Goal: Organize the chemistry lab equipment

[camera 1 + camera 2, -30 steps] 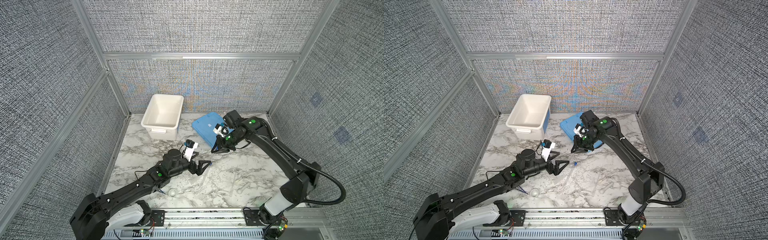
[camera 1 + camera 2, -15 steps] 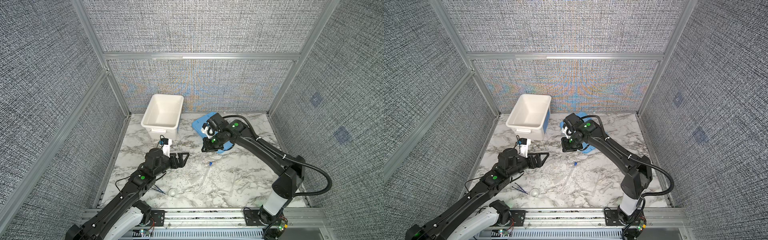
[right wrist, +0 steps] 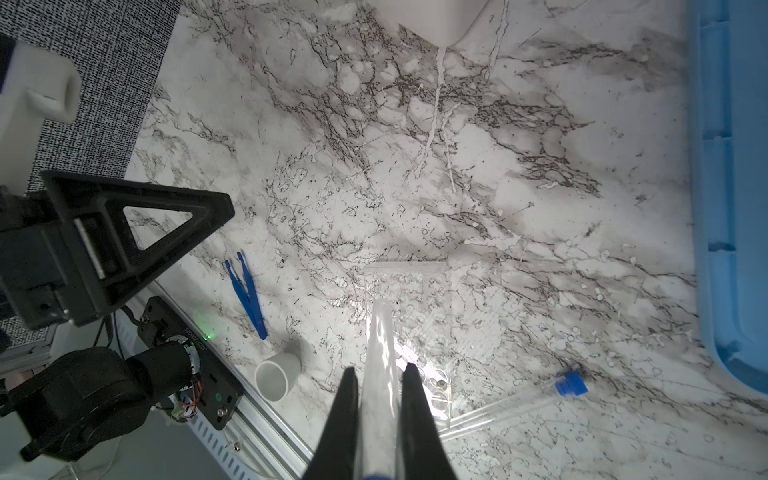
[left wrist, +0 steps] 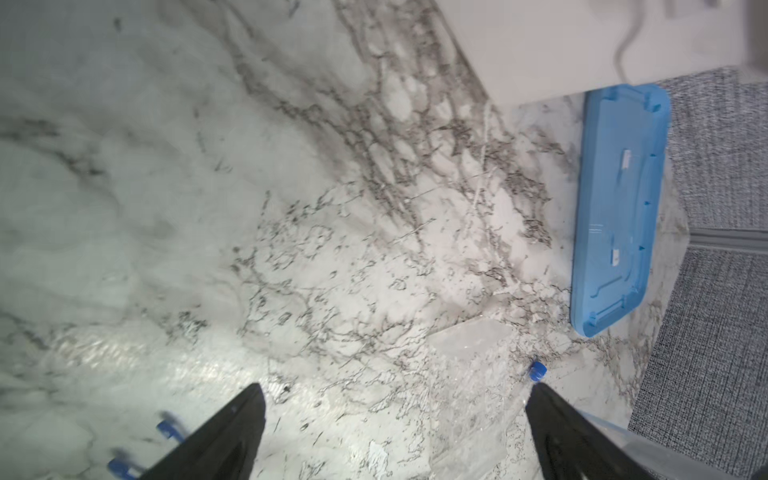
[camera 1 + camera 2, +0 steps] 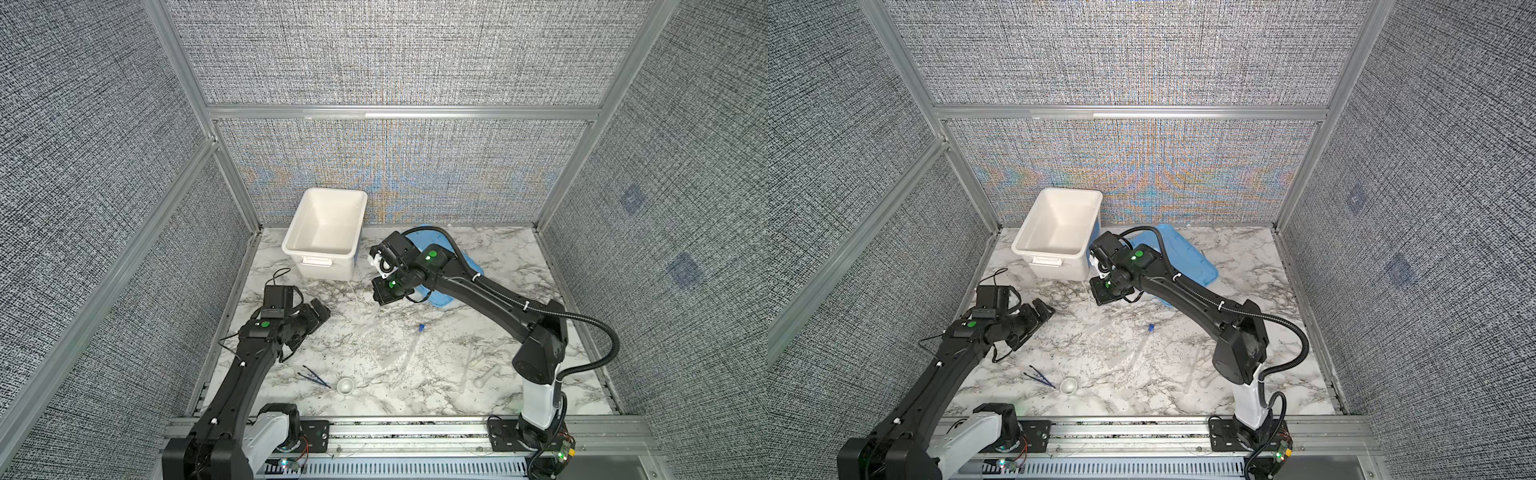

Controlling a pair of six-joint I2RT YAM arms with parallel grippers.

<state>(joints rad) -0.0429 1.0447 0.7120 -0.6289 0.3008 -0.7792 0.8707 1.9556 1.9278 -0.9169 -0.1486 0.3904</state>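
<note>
The jaws of the right gripper [image 3: 379,368] are clamped on a clear tube [image 3: 380,328], which is held over the marble surface [image 5: 415,395] near the white tub [image 5: 318,252] and the blue lid [image 5: 1187,257]. The jaws of the left gripper [image 4: 395,388] are spread wide apart, with nothing between them. A second tube [image 3: 519,403], blue-capped, is seen lying on the surface. The tweezers [image 5: 316,376] and the small round dish [image 5: 345,385] are found just beside each other near the front edge.
</note>
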